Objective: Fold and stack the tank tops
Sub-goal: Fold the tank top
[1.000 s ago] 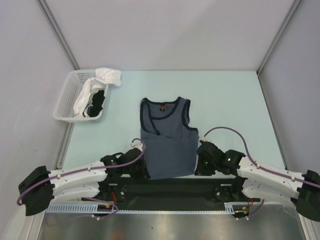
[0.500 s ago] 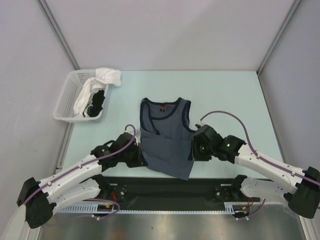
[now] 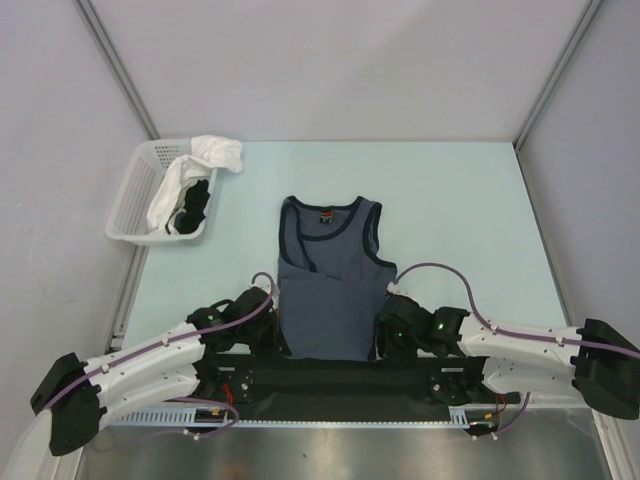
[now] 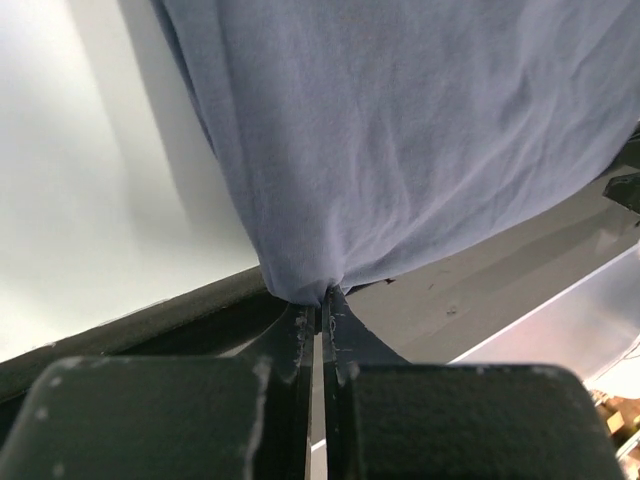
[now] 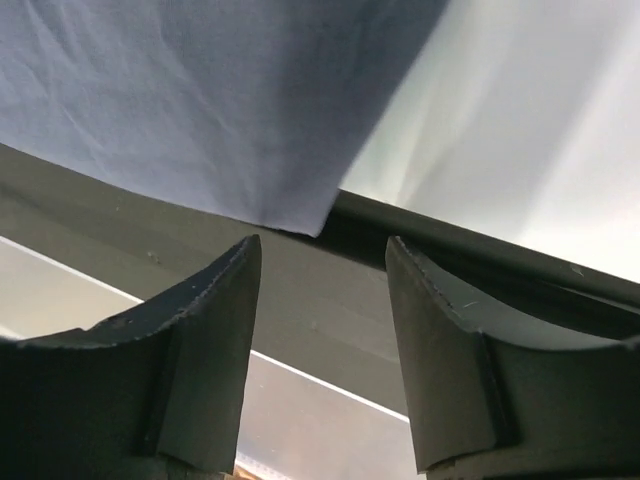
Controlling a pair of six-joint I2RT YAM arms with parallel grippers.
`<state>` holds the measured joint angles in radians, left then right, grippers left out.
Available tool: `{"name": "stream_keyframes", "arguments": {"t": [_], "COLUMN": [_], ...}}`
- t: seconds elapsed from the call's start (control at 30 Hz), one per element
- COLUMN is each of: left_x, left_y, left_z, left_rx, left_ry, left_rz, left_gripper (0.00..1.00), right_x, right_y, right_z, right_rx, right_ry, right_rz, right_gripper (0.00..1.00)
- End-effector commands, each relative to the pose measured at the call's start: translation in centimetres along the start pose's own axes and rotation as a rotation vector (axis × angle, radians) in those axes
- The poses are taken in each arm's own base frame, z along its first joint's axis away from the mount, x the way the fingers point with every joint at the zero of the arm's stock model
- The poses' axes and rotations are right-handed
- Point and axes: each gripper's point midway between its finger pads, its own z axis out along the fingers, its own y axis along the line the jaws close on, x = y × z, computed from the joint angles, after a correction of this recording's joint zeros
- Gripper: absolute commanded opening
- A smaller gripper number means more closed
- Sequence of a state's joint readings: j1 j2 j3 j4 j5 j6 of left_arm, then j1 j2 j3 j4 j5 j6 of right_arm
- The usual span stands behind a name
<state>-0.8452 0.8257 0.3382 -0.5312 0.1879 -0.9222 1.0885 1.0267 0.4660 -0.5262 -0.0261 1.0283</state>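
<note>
Tabletop (image 3: pixel 460 200) carries a tank top (image 3: pixel 325 310), corner hidden in left hand (image 4: pixel 322 300).

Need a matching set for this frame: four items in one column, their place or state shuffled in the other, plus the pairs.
1 left pincer
2 right pincer
3 blue tank top
4 white basket

A far-left of the table
B open, gripping nothing
C shut on a hem corner
D spread out in the middle

Pairs: 1-C, 2-B, 3-D, 4-A
</note>
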Motion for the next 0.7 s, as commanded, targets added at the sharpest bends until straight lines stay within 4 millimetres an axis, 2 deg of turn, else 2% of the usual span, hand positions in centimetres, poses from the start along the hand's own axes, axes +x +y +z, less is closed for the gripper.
{"name": "stream_keyframes", "arguments": {"t": [0.0, 0.17, 0.23, 0.27, 0.3, 0.33, 0.37, 0.5, 0.57, 0.6, 0.67], "left_x": [0.5, 0.6, 0.7, 0.8, 0.7, 0.8, 0.6, -0.1, -0.8, -0.9, -1.9], "left_y": [-0.7, -0.3, -0.2, -0.1, -0.1, -0.1, -0.3, -0.3, -0.9, -1.1, -1.8], "left_z": [0.6, 0.9, 1.0, 1.1, 1.1, 1.1, 0.9, -0.3, -0.8, -1.0, -1.7], "left_rx": [0.034, 0.015, 0.012, 0.011, 0.01, 0.008, 0.011, -0.03, -0.025, -0.026, -0.041], "left_ry": [0.02, 0.023, 0.027, 0.028, 0.026, 0.03, 0.026, -0.003, -0.026, -0.027, -0.046], "left_rz": [-0.009, -0.004, -0.003, -0.004, -0.005, -0.003, -0.002, 0.014, 0.03, 0.038, 0.049], "left_gripper": [0.0, 0.0, 0.0, 0.0, 0.0, 0.0, 0.0, 0.0, 0.0, 0.0, 0.0], "right_x": [-0.7, -0.8, -0.9, -0.8, -0.9, -0.8, -0.7, -1.3, -2.8, -2.9, -4.6], "right_y": [2.6, 1.5, 1.9, 1.7, 1.9, 2.0, 2.2, 2.9, 4.2, 3.7, 4.4], "right_z": [1.0, 2.4, 2.6, 3.0, 2.9, 2.9, 2.8, 0.5, -1.2, -1.7, -3.0], "right_rx": [-0.095, -0.038, -0.05, -0.038, -0.036, -0.036, -0.037, -0.042, -0.066, -0.042, -0.061], "right_ry": [-0.044, -0.059, -0.065, -0.055, -0.052, -0.044, -0.039, -0.049, -0.103, -0.098, -0.13], "right_rz": [0.062, 0.079, 0.082, 0.082, 0.083, 0.078, 0.077, 0.045, 0.018, 0.01, -0.009], "right_gripper": [0.59, 0.57, 0.5, 0.42, 0.19, 0.04, 0.0, 0.0, 0.0, 0.0, 0.0]}}
